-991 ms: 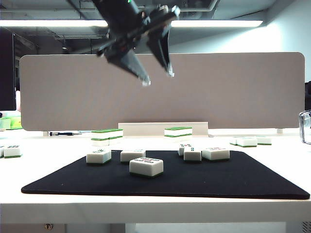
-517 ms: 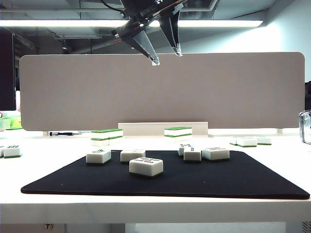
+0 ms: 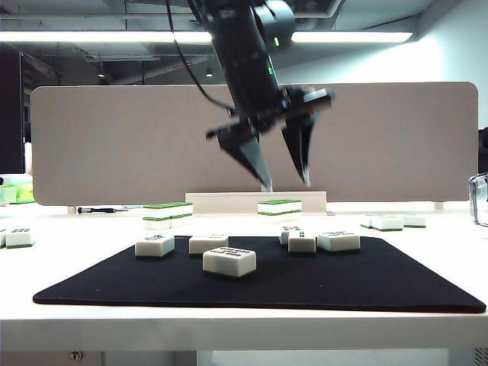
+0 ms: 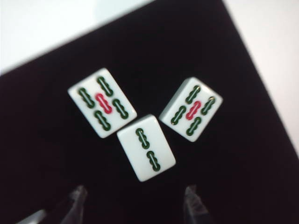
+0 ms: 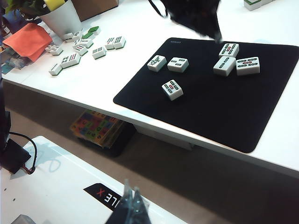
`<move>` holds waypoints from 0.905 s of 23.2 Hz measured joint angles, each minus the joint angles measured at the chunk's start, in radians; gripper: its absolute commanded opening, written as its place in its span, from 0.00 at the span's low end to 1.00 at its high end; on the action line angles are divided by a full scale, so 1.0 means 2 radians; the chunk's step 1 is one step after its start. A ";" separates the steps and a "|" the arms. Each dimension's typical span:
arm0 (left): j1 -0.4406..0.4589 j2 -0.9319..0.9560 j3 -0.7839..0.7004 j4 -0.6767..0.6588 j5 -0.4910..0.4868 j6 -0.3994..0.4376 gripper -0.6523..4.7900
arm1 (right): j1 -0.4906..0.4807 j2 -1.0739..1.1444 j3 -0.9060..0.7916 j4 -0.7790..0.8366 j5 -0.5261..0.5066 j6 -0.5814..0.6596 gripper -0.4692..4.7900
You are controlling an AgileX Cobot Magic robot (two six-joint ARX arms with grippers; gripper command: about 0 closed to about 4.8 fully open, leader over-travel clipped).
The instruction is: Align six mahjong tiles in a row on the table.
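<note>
Six mahjong tiles lie face up on the black mat [image 3: 381, 282] of the white table [image 3: 229, 328]. Three are spread on the left [image 3: 155, 245] [image 3: 208, 243] [image 3: 229, 261]. Three cluster on the right [image 3: 290, 232] [image 3: 302, 242] [image 3: 338, 241]. My left gripper [image 3: 287, 183] hangs open above that right cluster, fingers pointing down, touching nothing. The left wrist view looks down on the cluster's tiles [image 4: 102, 102] [image 4: 146, 147] [image 4: 191, 109], with the left gripper [image 4: 135, 193] wide apart beside the middle one. My right gripper [image 5: 132, 198] is shut and empty, off the table over the robot's white base.
Green-topped tiles [image 3: 168, 210] [image 3: 279, 206] stand behind the mat before the beige partition [image 3: 114, 145]. More loose tiles lie off the mat at the right [image 3: 393, 222] and far left [image 3: 19, 237]. The right wrist view shows scattered tiles [image 5: 84, 46], a white pot [image 5: 60, 18] and an orange cloth [image 5: 30, 39].
The left gripper first rose, then dropped from near the partition's top edge down and right to just above the right cluster, staying open. No tile has moved.
</note>
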 measured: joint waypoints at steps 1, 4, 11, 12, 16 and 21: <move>-0.002 0.006 0.000 -0.001 0.000 -0.006 0.62 | 0.000 0.000 0.000 0.000 0.000 0.000 0.09; -0.005 0.022 0.000 -0.001 0.000 -0.027 0.62 | 0.000 0.000 0.000 0.000 0.000 0.000 0.09; -0.021 0.053 -0.001 0.007 0.000 -0.039 0.62 | 0.000 0.000 0.000 0.000 0.003 0.000 0.09; -0.023 0.055 -0.001 0.007 0.000 -0.039 0.62 | 0.000 0.000 0.000 0.000 0.005 0.000 0.09; -0.028 0.060 0.000 0.013 -0.020 -0.039 0.62 | 0.000 0.000 0.000 0.000 0.013 0.000 0.09; -0.028 0.073 -0.001 0.022 -0.038 -0.040 0.56 | 0.000 0.000 0.000 0.000 0.013 0.000 0.09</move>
